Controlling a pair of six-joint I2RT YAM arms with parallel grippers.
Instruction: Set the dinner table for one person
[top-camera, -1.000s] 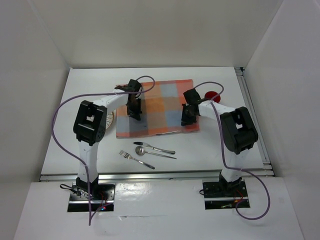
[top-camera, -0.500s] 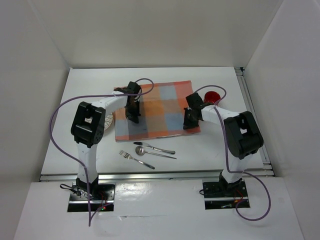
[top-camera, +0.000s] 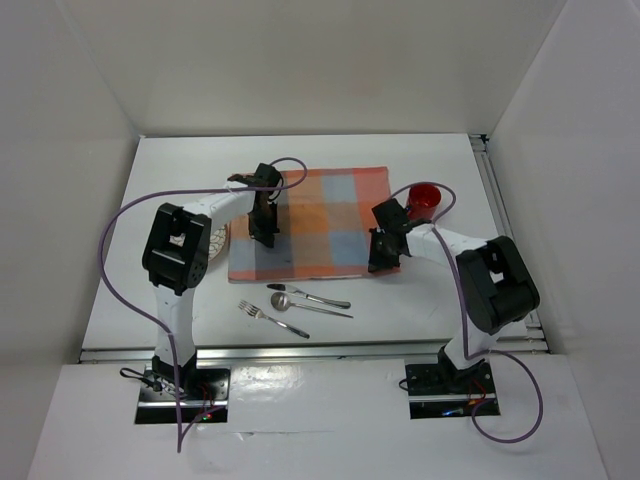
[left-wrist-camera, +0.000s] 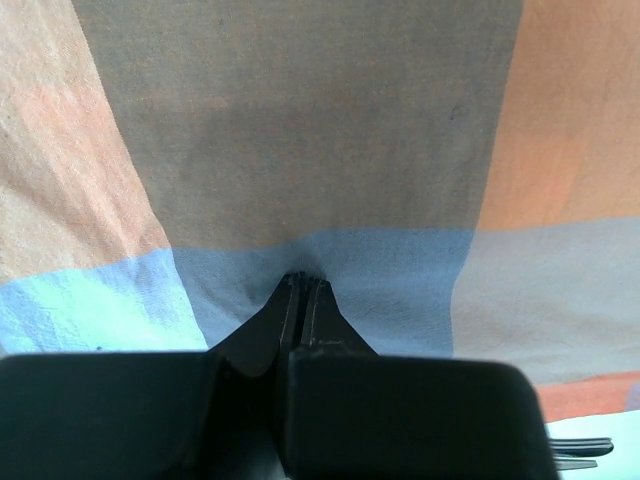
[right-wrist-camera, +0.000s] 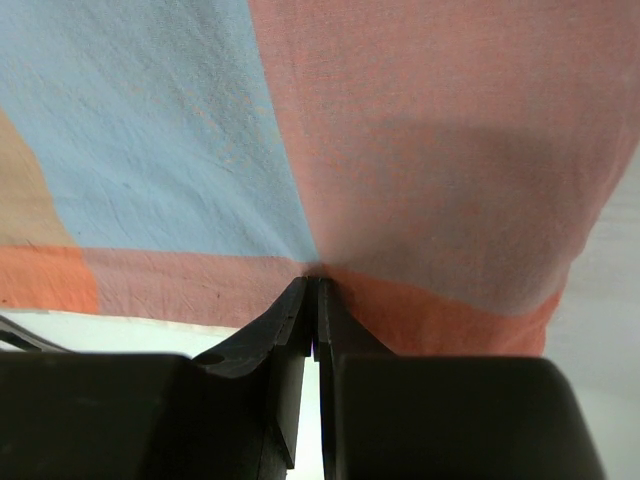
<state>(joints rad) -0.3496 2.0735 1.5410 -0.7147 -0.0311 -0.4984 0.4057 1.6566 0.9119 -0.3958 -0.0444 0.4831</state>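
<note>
Since a second ago, our right pincer (top-camera: 383, 262) is dragging the checkered placemat (top-camera: 315, 220) toward 6 o'clock, flattening it and uncovering the red cup (top-camera: 424, 195) at 2 o'clock. Both it and the left pincer (top-camera: 262, 236) are clamping cloth. The white counter (top-camera: 180, 170) is lying beneath everything. Pulling unevenly, we are risking wrinkles, or dragging the mat onto the cutlery (top-camera: 300, 300) at 6 o'clock.

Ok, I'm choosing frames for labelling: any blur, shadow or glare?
Top external: sharp, even light, no glare on the dinner table. Left wrist: placemat in focus, dark shadow ahead of the left gripper. Right wrist: similar soft shadow beyond the right gripper.
</note>
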